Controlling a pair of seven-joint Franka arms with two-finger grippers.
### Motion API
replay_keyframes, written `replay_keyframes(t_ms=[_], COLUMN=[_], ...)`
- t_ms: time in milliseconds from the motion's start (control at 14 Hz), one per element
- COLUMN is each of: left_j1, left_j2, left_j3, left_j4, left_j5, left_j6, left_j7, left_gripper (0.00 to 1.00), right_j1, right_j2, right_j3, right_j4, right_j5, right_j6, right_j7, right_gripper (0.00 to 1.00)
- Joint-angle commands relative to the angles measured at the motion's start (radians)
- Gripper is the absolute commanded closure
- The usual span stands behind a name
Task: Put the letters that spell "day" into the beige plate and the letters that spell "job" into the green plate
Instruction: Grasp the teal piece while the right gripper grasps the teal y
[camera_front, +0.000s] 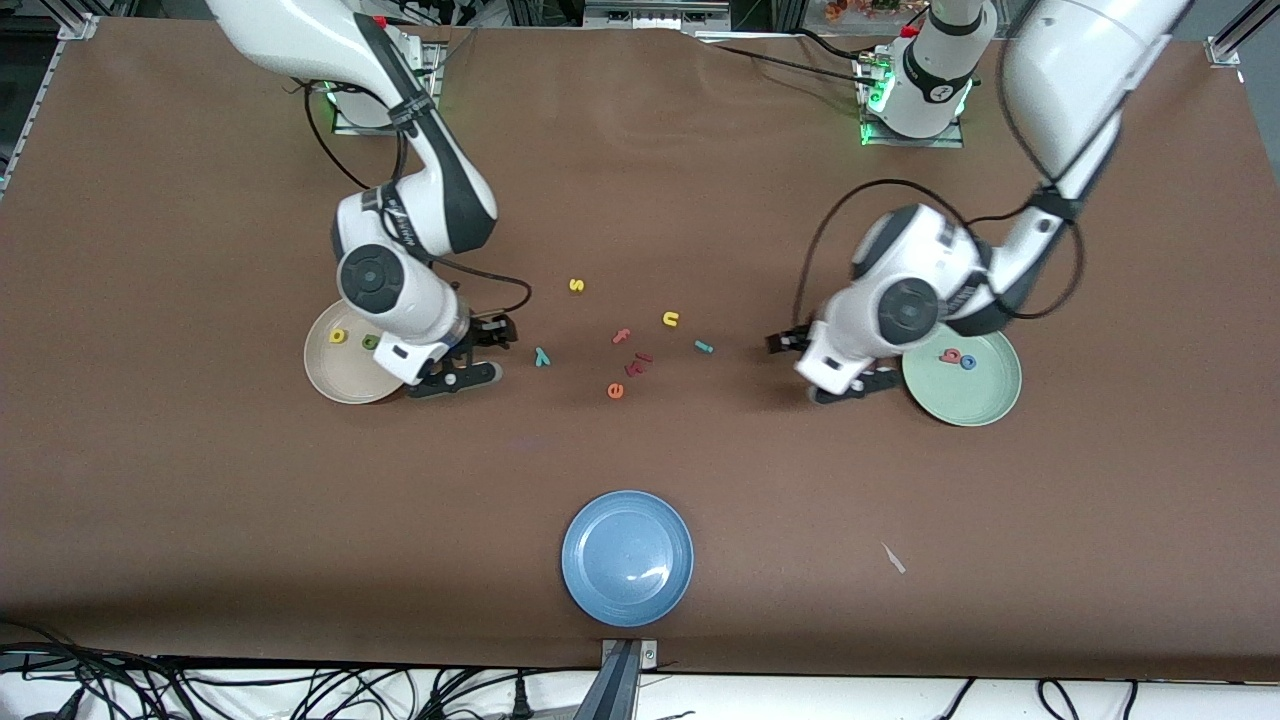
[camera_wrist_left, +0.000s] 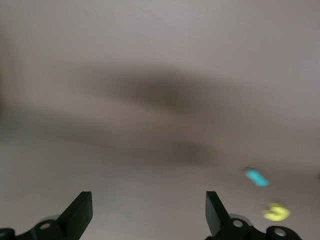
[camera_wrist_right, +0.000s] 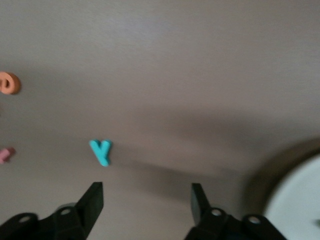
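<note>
Two letters (camera_front: 355, 339) each on the beige and green plates, jaws apart.

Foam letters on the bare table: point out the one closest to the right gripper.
The teal "y", lying just off the right gripper beside the beige plate. The other loose letters lie nearer the middle of the table.

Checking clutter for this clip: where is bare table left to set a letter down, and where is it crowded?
Bare table rings the blue plate, and lies between the two bases and the yellow s. Crowded: the letter cluster from the teal y to the teal j, flanked by the right gripper and left gripper.
</note>
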Motion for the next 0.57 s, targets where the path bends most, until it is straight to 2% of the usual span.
replay_keyframes(t_ms=[0, 143, 214, 429, 500], left_j1=[-0.082, -0.143, -0.18, -0.251, -0.261], left_j2=[0.05, 0.081, 0.084, 0.107, 0.112], left_j3=[0.012, 0.027, 0.053, 0.107, 0.119], left_j4=[0.002, 0.002, 0.002, 0.005, 0.008], left_j5=[-0.002, 0.002, 0.027, 0.074, 0.093], left_j6=[0.105, 0.162, 0.19, 0.271, 0.282], left_j7=[-0.238, -0.465, -0.568, -0.828, -0.871], left_gripper=[0.01, 0.03, 0.03, 0.03, 0.04], right_j1=[0.059, 0.094, 0.096, 0.097, 0.097], right_j2=[0.058, 0.106, 0.115, 0.13, 0.135], right_j3=[0.004, 0.002, 0.002, 0.002, 0.002], right_j4=[-0.001, -0.002, -0.001, 0.001, 0.001], right_j5=[0.017, 0.014, 0.014, 0.017, 0.014], right_j6=[0.118, 0.178, 0.198, 0.248, 0.249], right_j7=[0.129, 0.183, 0.183, 0.191, 0.191], right_gripper=[0.27, 0.29, 0.34, 0.36, 0.42])
